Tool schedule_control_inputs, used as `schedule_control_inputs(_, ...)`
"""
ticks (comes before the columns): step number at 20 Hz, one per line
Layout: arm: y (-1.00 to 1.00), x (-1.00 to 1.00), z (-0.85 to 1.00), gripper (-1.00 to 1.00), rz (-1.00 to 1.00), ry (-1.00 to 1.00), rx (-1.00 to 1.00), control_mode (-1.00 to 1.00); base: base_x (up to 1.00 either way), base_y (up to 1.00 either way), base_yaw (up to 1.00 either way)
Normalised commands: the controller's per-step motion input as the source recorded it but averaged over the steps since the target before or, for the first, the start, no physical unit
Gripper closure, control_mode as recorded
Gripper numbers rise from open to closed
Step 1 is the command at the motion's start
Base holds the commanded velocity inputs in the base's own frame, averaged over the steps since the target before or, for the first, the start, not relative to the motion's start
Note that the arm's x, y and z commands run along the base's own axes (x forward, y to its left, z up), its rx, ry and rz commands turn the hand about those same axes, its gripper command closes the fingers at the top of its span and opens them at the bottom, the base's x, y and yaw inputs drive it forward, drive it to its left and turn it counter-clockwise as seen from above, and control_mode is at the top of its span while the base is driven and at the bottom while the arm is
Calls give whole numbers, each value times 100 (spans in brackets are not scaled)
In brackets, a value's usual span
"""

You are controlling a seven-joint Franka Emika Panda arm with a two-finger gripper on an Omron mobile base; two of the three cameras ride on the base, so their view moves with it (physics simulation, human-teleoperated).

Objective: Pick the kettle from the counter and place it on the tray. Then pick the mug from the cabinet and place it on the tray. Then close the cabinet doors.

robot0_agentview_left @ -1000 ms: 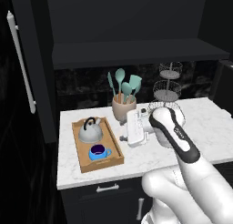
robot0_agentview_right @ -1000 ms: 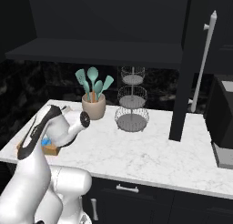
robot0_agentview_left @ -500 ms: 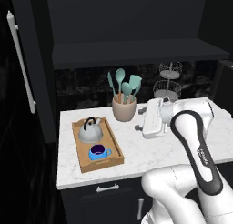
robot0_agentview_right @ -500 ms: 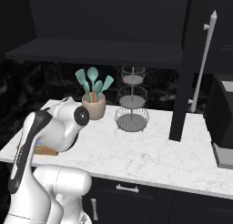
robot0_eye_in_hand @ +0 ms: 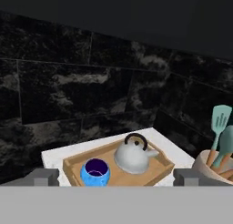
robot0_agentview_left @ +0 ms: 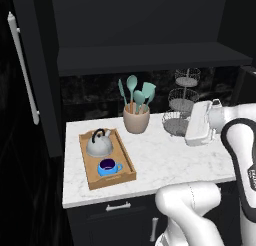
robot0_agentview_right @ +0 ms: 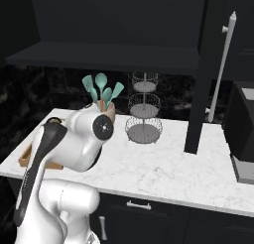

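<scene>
- My pincer [robot0_eye_in_hand: 116, 176] stood wide, holding nothing.
- The kettle [robot0_agentview_left: 99, 144] and the mug [robot0_agentview_left: 108, 167] sat on the tray [robot0_agentview_left: 126, 162], mug at the kettle's 6 o'clock.
- The cabinet doors [robot0_agentview_right: 205, 69] stood open.

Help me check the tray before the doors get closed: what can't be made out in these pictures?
- Tray, right base view: the arm covers all but one end.
- Mug handle, hand view: turned out of sight.
- Gripper fingers, left base view: too small to tell apart.
- Cabinet door, left base view: cut off at the top.

Kitchen: marble counter [robot0_agentview_left: 165, 162]; dark cabinet [robot0_agentview_left: 150, 57]; utensil crock [robot0_agentview_left: 136, 121]
</scene>
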Motion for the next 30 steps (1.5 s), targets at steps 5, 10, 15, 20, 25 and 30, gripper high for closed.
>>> schedule_control_inputs(5, -71, -48, -27, -100, -13, -17, 7, -100, 0, 0, 0)
schedule_control_inputs(10, -67, -30, -4, -100, -15, -12, 11, -100, 0, 0, 0)
schedule_control_inputs(15, -53, -10, 6, -100, -21, -12, 10, -100, 0, 0, 0)
schedule_control_inputs(20, -39, 0, 26, -100, -20, -6, 3, -100, 0, 0, 0)
schedule_control_inputs(25, -49, 3, -1, -100, -6, -12, 11, -100, 0, 0, 0)
schedule_control_inputs(30, -65, 0, -2, -100, 0, -24, 25, -100, 0, 0, 0)
